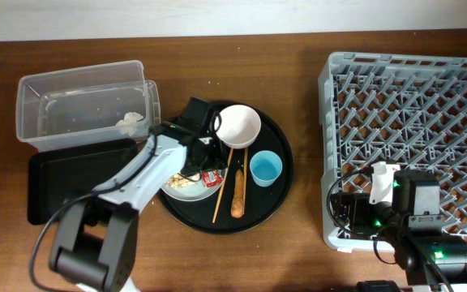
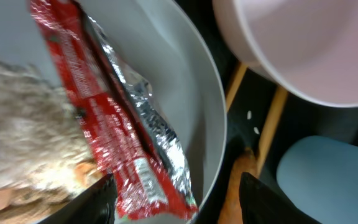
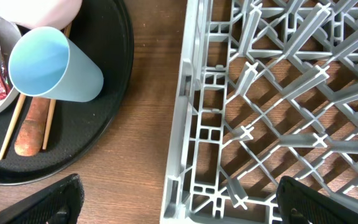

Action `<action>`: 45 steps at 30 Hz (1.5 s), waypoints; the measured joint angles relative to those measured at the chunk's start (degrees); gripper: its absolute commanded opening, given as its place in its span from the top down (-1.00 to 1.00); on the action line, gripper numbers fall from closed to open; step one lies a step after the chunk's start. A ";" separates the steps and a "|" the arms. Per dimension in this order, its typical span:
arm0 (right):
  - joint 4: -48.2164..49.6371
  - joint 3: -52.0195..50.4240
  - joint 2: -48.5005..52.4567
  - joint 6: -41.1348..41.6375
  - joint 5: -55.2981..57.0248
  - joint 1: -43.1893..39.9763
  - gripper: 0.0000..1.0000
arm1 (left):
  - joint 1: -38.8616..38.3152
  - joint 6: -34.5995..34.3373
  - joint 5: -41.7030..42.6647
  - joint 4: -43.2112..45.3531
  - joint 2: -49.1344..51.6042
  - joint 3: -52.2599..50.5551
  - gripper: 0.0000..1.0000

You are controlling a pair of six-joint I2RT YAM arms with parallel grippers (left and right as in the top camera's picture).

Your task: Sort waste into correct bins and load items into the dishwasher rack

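Note:
The red wrapper (image 2: 104, 124) lies on the grey-green plate (image 2: 211, 124) beside the beige food scraps (image 2: 17, 130). My left gripper (image 2: 179, 208) is open, its fingers astride the wrapper's end and the plate rim. In the overhead view it (image 1: 205, 162) hovers over the plate (image 1: 183, 188) on the round black tray (image 1: 278, 182). The white bowl (image 1: 239, 126), blue cup (image 1: 265, 168), chopsticks (image 1: 220, 191) and carrot stick (image 1: 237, 193) rest on that tray. My right gripper (image 3: 179, 205) is open and empty over the left front corner of the dishwasher rack (image 3: 278, 93).
The clear tub (image 1: 79, 101) at the back left holds a white tissue (image 1: 132, 119). The shallow black rectangular tray (image 1: 67, 182) lies in front of it, under my left arm. The rack (image 1: 412, 122) fills the right side.

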 measured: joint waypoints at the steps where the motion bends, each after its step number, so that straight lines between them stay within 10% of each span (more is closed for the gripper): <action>1: 0.00 0.00 0.00 0.02 0.00 0.00 -0.97 | -0.57 -0.55 -0.17 0.28 1.36 -0.07 -0.25; 7: 0.00 0.00 0.02 0.00 0.02 0.00 -0.96 | -1.38 -1.49 -2.84 0.79 5.03 -0.09 0.19; 12: 0.00 0.00 0.02 0.00 0.00 0.00 -0.97 | -1.38 -1.62 -3.67 0.72 5.05 -0.09 0.99; 25: -0.20 0.00 0.02 -0.02 0.02 0.00 -0.97 | 6.32 3.67 -9.90 -2.05 -10.86 3.19 0.99; 35: -0.33 0.00 0.07 0.00 0.00 0.00 -0.97 | 25.99 8.35 -14.29 17.77 -11.69 3.80 0.99; 39: -0.35 0.00 0.07 0.02 0.00 0.00 -0.97 | 28.24 8.70 -14.53 22.47 -4.63 3.80 -0.06; 45: -0.31 0.02 0.07 -0.02 0.02 0.00 -0.97 | 28.41 13.70 -14.49 21.11 -3.93 3.82 -0.13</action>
